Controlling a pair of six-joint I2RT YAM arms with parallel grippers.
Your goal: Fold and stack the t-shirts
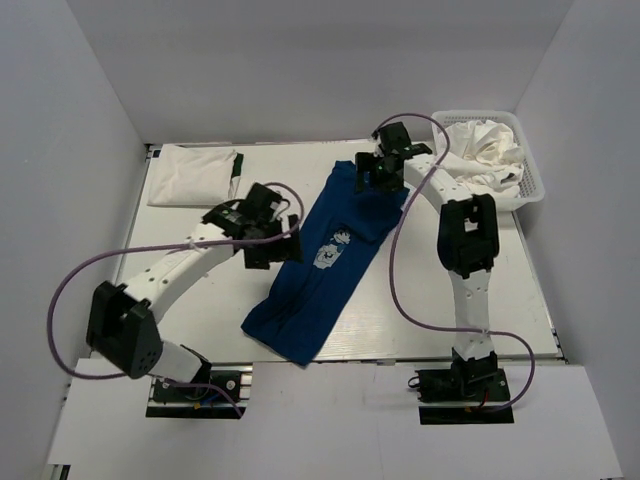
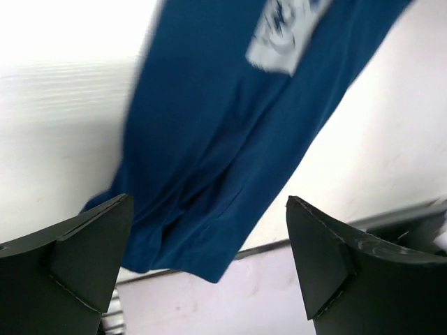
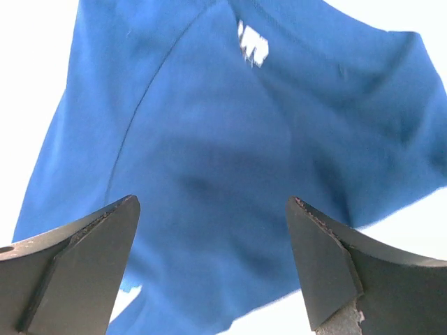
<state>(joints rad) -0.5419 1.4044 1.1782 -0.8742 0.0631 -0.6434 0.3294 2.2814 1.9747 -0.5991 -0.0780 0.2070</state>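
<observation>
Left claw (image 2: pixel 209 201), right claw (image 3: pixel 211 201) — wide open, empty; blue t-shirt (image 1: pixel 320 270) diagonal, near-left to far-right.

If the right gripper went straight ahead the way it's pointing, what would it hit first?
Most likely the blue t-shirt: the right gripper has its open fingers framing that cloth dead ahead, with nothing between. Depth is unclear.

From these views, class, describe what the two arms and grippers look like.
Both the left arm and right arm have white links, black joint housings and a looping purple cable. The left gripper and right gripper have black wedge-shaped fingers.
</observation>
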